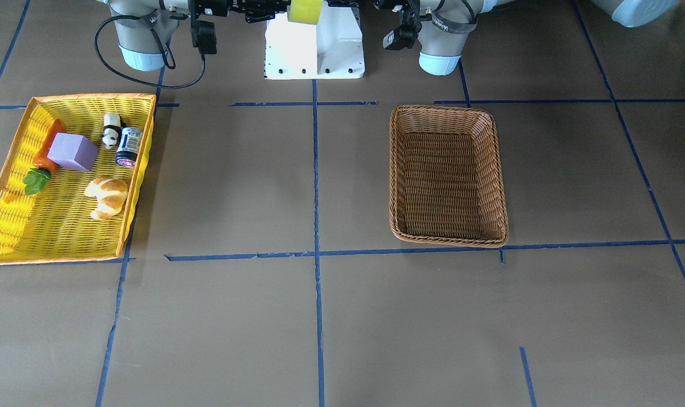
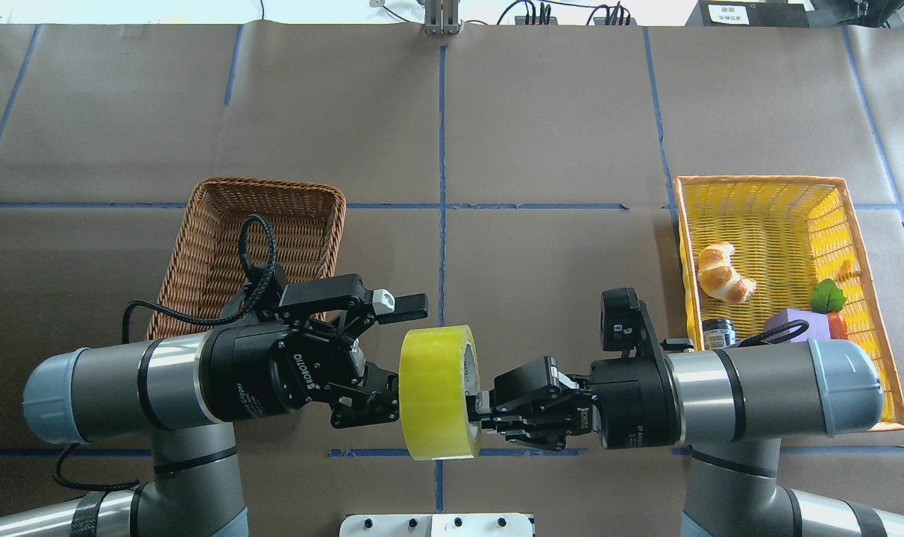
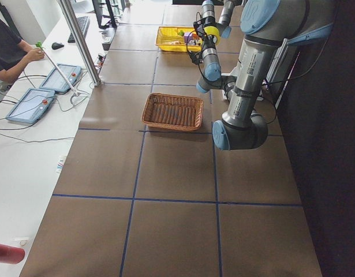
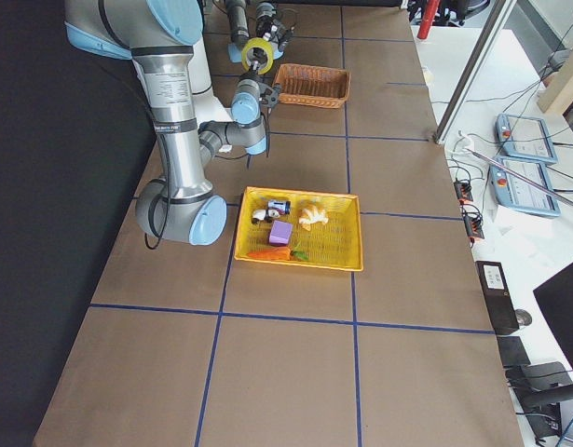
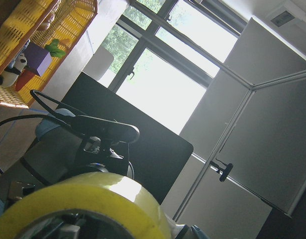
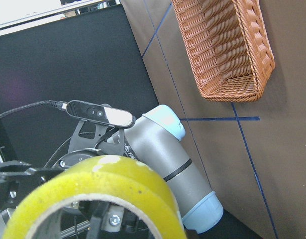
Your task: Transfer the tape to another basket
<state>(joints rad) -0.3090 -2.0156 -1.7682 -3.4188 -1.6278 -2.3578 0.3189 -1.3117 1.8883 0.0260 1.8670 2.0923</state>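
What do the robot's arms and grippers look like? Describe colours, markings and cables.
Left arm and right arm: silver-grey tubes, pale blue joint caps. Left gripper and right gripper: black, white ROBOTIQ lettering. A black cable loops off the left wrist.

White capitals reading "ROBOTIQ" run along the black cylindrical body of the left pincer [image 2: 396, 354]. The right pincer [image 2: 478, 406] bears small white print on its black body, too fine to read. The label on the small dark can [image 1: 129, 147] is blurred.
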